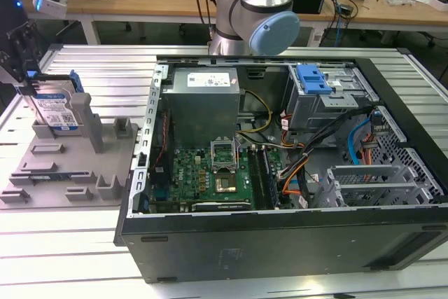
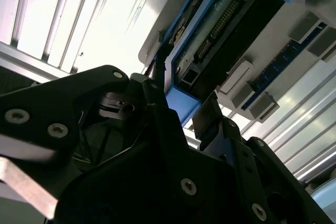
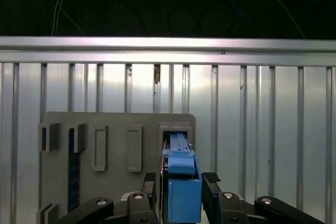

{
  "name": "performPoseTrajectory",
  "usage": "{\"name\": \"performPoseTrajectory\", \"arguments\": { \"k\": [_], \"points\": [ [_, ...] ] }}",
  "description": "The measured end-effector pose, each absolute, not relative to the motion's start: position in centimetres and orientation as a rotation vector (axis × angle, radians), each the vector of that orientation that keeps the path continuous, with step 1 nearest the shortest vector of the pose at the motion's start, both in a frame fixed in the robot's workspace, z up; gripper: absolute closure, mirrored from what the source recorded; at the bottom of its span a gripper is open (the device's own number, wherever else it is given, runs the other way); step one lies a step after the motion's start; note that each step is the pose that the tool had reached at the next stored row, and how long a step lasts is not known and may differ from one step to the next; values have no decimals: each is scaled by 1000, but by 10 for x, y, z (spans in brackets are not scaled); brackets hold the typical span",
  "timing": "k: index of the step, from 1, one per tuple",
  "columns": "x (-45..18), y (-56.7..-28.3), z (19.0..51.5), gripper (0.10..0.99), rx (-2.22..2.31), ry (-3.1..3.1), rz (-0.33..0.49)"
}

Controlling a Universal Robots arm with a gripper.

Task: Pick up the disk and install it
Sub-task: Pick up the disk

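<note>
Black two-fingered gripper [image 1: 28,87], mine, hangs at the exterior view's far left, in the upper half. It reaches down onto the disk [image 1: 59,110], a flat silver-grey hard drive with a blue-and-white label in a blue plastic carrier. The disk stands on edge in a grey plastic fixture plate [image 1: 70,169] on the ribbed aluminium table [image 1: 105,68]. Well apart, toward the exterior view's right, lies the open black computer case [image 1: 280,243] with its grey metal drive cage [image 1: 332,103].

In the second wrist view my gripper [image 2: 181,95] straddles the disk's [image 2: 226,30] blue carrier end.

In the first wrist view my gripper [image 3: 181,179] is clamped on the disk [image 3: 182,198], one finger against each side, with its far end in a fixture plate [image 3: 115,124] slot.
</note>
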State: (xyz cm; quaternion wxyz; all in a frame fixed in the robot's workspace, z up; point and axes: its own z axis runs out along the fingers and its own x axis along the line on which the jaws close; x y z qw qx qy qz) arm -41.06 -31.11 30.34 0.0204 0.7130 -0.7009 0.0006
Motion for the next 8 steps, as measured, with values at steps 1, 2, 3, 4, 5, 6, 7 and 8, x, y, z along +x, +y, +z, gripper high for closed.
{"name": "performPoseTrajectory", "arguments": {
  "k": [1, 2, 3, 4, 5, 6, 7, 8],
  "points": [
    [-411, -311, 303, 616, 2211, -2174, 2],
    [-411, -311, 302, 616, 2212, -2174, 2],
    [-411, -311, 302, 616, 2212, -2174, 3],
    [-411, -311, 302, 616, 2212, -2174, 3],
    [-411, -311, 302, 616, 2212, -2174, 3],
    [-411, -311, 302, 616, 2212, -2174, 3],
    [-411, -311, 302, 616, 2212, -2174, 3],
    [-411, -311, 302, 616, 2212, -2174, 3]
  ]
}}
